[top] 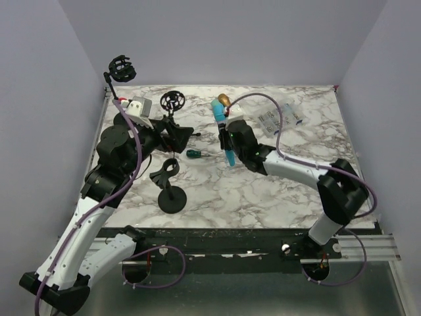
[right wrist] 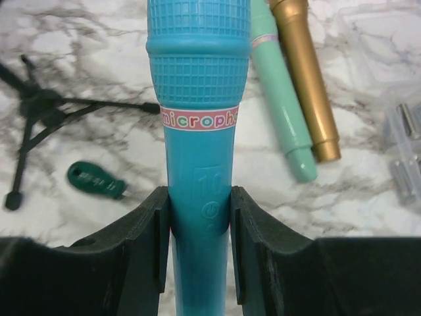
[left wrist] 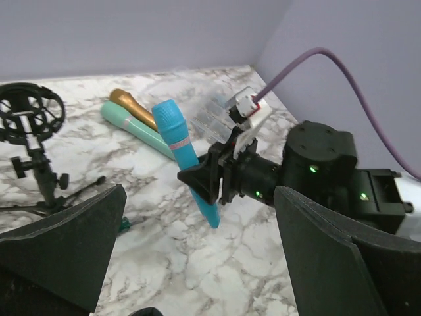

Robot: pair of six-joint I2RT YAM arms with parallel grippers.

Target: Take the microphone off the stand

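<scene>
The right claw (right wrist: 197,220) is closed on the blue microphone (right wrist: 197,131), gripping the handle just below the pink band. In the top view this microphone (top: 218,110) sits at centre frame, tilted with its head toward the upper edge. It is well apart from the stand (top: 172,196), which stands upright on the marble desk (top: 263,191) at lower left of centre. The left claw (top: 177,136) is spread wide and holds nothing. Its fingers (left wrist: 72,243) frame the lower corners of the left wrist view. A mint microphone (right wrist: 283,99) and a gold microphone (right wrist: 306,79) lie side by side on the desk. A small green tool (right wrist: 95,179) lies near a black tripod (top: 172,102).
</scene>
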